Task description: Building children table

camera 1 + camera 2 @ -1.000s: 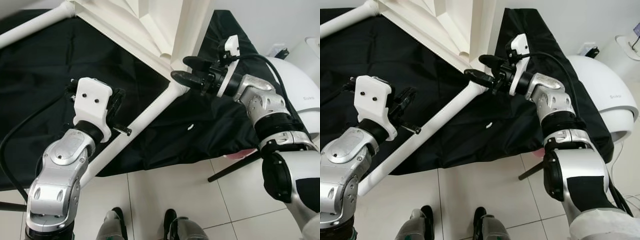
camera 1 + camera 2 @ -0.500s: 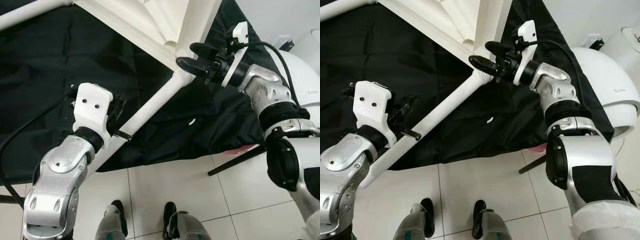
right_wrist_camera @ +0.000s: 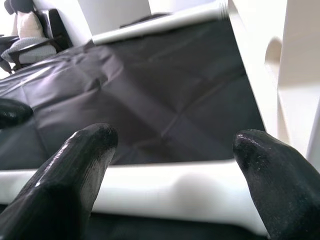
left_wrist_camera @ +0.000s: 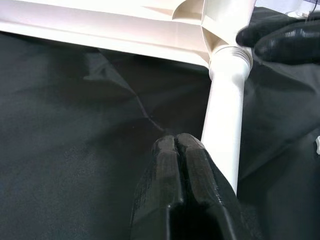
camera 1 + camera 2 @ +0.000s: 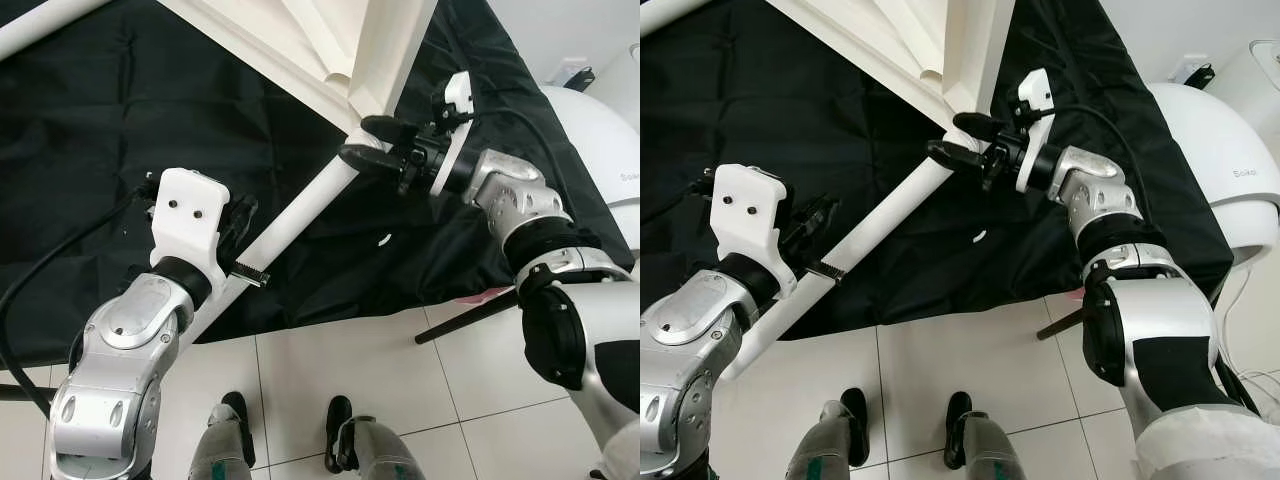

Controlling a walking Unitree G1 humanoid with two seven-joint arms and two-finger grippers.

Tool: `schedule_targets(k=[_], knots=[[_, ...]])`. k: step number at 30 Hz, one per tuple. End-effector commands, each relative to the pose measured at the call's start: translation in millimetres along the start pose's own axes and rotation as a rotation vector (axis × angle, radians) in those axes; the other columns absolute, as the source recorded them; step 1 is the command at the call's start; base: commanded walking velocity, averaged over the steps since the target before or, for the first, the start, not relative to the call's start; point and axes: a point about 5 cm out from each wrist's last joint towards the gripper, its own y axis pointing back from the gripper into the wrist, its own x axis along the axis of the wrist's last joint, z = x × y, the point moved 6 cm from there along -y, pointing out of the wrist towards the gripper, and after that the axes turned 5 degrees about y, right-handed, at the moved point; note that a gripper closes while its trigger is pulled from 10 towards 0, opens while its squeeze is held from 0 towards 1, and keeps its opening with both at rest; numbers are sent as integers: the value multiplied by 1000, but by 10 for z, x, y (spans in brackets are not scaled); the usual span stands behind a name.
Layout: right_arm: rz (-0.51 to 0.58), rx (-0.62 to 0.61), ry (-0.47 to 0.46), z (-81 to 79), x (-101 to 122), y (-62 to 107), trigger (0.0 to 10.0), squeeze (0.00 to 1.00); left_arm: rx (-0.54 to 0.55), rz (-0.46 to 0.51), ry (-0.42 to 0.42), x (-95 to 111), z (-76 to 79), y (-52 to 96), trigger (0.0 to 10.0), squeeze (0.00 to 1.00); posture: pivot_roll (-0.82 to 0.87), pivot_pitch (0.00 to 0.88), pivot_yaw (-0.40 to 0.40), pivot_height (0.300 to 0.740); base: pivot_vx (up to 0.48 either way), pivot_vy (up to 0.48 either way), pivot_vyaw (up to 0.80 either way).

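Straddling smooth round white leg (image 5: pixel 300 205), right tool (image 5: pixel 362 142)

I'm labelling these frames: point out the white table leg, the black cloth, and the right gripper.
white table leg (image 5: pixel 290 215), left eye view, mid-length of the tube.
black cloth (image 5: pixel 90 130), left eye view, a bare stretch left of the leg.
right gripper (image 5: pixel 365 141), left eye view, midway between its fingertips.

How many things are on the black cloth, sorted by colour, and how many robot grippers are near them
White: 4, the table top, the table leg at its corner, another table leg, and a small white piece on the black cloth.
Black grippers: 2, the left gripper shut beside the leg, the right gripper open at the leg's top.
Total: 6.
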Motion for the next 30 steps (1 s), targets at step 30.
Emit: schedule_targets(k=[30], knots=[[-95, -275, 191, 350, 158, -57, 10000, 0, 38, 170, -12, 616, -134, 227, 10000, 0, 249, 488, -191, 740, 0, 0, 0]])
